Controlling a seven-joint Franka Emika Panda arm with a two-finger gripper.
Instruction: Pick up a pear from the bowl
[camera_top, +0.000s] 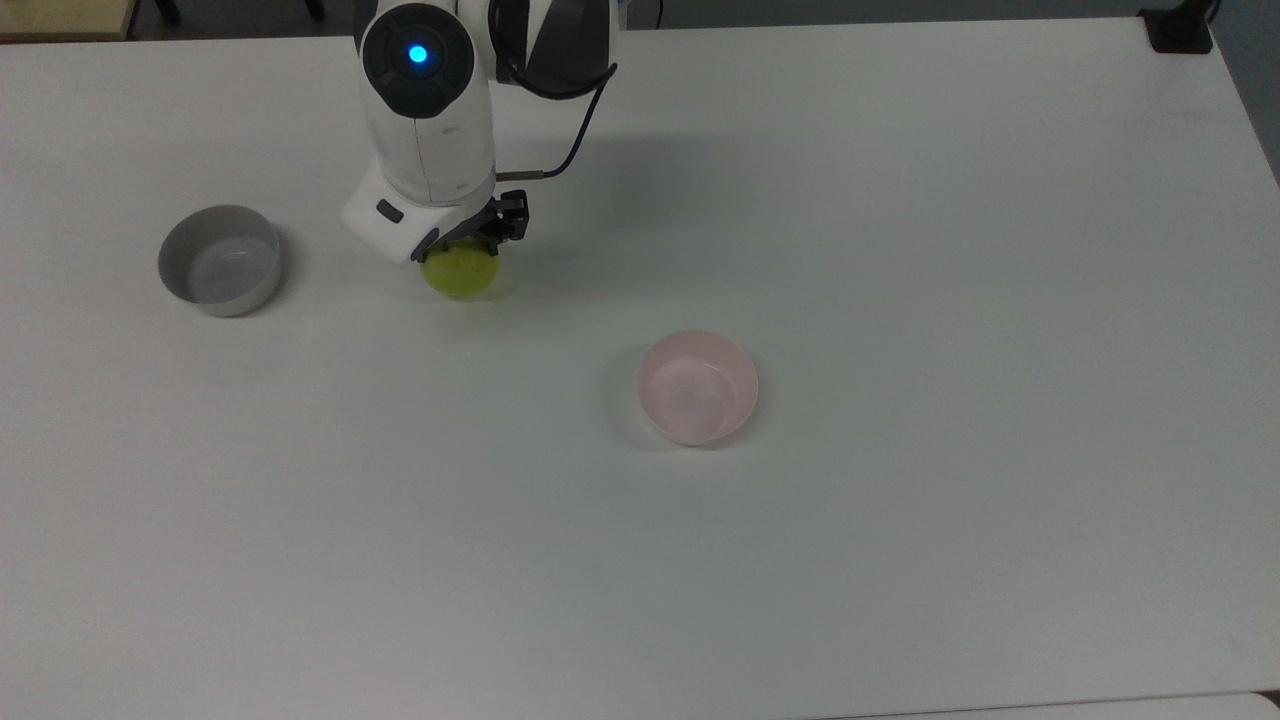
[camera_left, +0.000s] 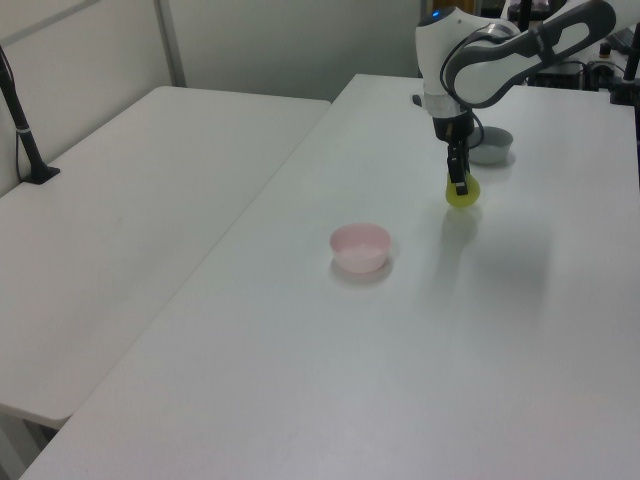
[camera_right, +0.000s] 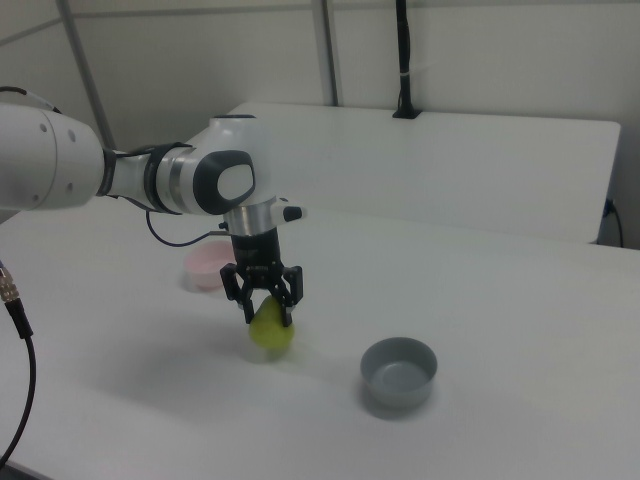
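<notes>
Pear: the round yellow-green pear (camera_right: 270, 330) hangs from the black two-finger gripper (camera_right: 265, 300) on the white robot arm (camera_top: 428, 130). It is low over the flat white table (camera_top: 900, 550). In the right view it looks very close to the table top, maybe just touching; I cannot tell for sure.

Jaws: they are closed on the top part of the pear, one finger on each side. I think the hold is up high because the pear is thinner there, so the fingers fit around it.

Pink bowl: the small round pale pink bowl (camera_top: 698, 387) has nothing in it. It sits well apart from the pear, toward the top view's right and lower down.

Grey bowl: a small round grey-white bowl (camera_top: 219, 259) sits near the pear, on the top view's left. It has nothing in it too.

Why the pear is here: the pear is already out of the pink bowl, so the picking-up part looks done. My guess is the arm holds it low so it can go down softly and not roll.

What could go wrong: a pear is round and smooth, so it may tip or roll if let go.
</notes>
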